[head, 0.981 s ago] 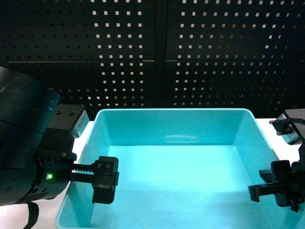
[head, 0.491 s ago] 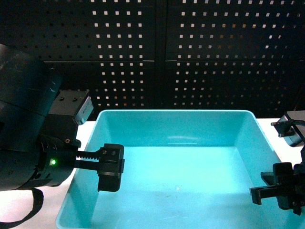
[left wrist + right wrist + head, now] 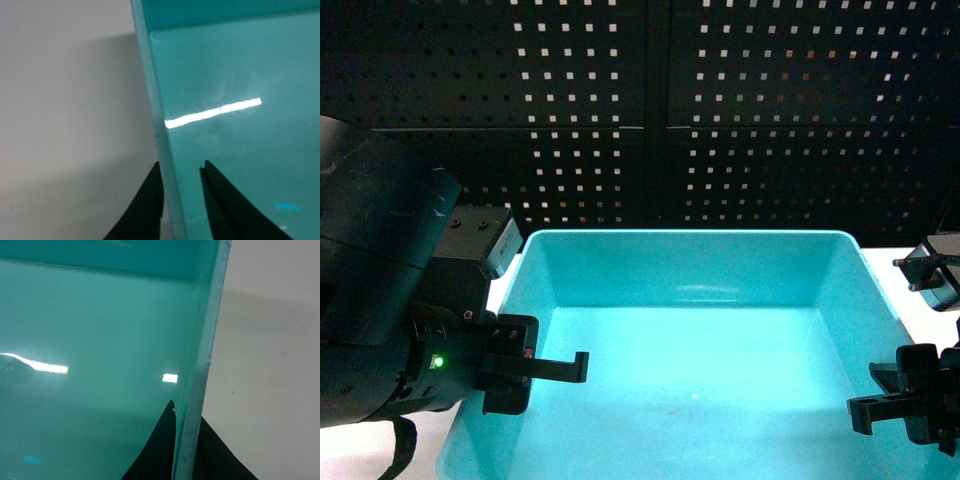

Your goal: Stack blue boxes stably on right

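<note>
Turquoise tub [image 3: 690, 340] sits on the white table [image 3: 65, 100], filling the head view's centre. Left gripper [image 3: 181, 200] straddles the tub's 9 o'clock wall, one finger each side, a small gap remaining. Right gripper [image 3: 186, 450] clamps the 3 o'clock wall likewise.

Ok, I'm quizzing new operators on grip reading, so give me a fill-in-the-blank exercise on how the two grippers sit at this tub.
1. The left gripper has its fingers on either side of the turquoise tub's ____ wall.
2. The right gripper straddles the tub's ____ wall.
3. The tub stands on a ____ table.
4. Inside, the tub is ____.

Missing words: left; right; white; empty
</note>
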